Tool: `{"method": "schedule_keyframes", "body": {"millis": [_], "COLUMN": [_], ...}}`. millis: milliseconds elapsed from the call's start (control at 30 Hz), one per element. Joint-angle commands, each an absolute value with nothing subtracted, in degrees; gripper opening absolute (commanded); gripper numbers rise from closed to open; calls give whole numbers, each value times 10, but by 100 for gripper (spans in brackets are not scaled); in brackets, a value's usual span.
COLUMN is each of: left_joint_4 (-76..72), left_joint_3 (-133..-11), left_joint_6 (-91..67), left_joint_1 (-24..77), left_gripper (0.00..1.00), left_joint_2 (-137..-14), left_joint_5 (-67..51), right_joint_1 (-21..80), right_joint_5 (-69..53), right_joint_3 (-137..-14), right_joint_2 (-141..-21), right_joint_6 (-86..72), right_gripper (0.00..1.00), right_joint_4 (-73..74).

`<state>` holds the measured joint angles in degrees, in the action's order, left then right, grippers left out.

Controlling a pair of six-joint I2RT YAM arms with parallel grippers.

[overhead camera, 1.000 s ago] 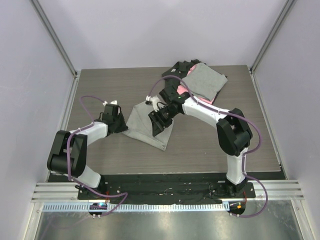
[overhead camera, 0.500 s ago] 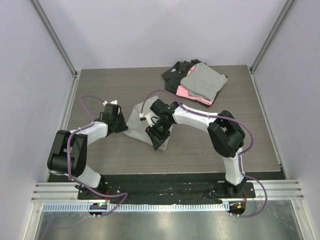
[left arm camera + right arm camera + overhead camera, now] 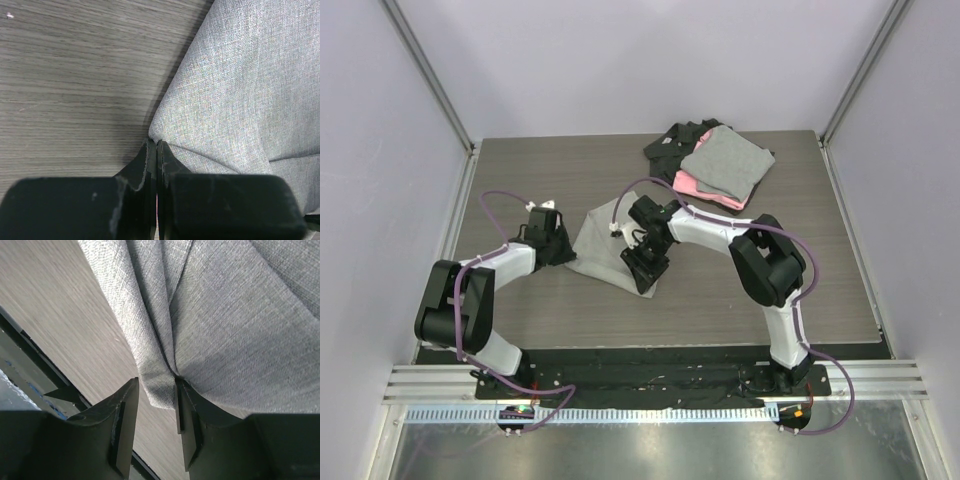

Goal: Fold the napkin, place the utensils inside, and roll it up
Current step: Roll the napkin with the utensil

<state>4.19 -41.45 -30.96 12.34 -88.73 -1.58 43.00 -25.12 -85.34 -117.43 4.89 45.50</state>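
Right wrist view: napkin (image 3: 220,325) corner sits between the parted right claw (image 3: 156,412) fingers — left claw (image 3: 157,165) seemingly pinches its edge.

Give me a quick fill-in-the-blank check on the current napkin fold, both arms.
The left gripper is shut on a ____ of the plain light-grey cloth napkin.
The right gripper has its jaws around a ____ edge of the napkin.
The stack of grey, pink and black folded cloths lies toward the far ____ of the wood-grain table.

Missing words: corner; folded; right
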Motion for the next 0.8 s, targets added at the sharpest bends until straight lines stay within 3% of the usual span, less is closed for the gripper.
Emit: {"method": "schedule_keyframes", "body": {"millis": [0, 167, 433, 567, 767], "left_joint_4": [74, 77, 112, 134, 158], "left_joint_3": [-416, -417, -434, -445, -454], "left_joint_6": [-297, -301, -315, -319, -322], "left_joint_1": [122, 122, 122, 122, 122], "left_gripper": [0, 0, 0, 0, 0], "left_joint_2": [-902, -901, -901, -903, -904], "left_joint_5": [-15, -18, -17, -23, -28], "right_joint_1": [430, 429, 461, 526, 605], "right_joint_5": [-238, -223, -105, 69, 147], "right_joint_3": [-842, -845, -888, -832, -765], "right_joint_2": [-1187, -1167, -1059, -1016, -1034], "right_joint_6": [62, 58, 54, 84, 141], "right_gripper": [42, 42, 54, 57, 57], "right_joint_4": [436, 434, 419, 297, 146]}}
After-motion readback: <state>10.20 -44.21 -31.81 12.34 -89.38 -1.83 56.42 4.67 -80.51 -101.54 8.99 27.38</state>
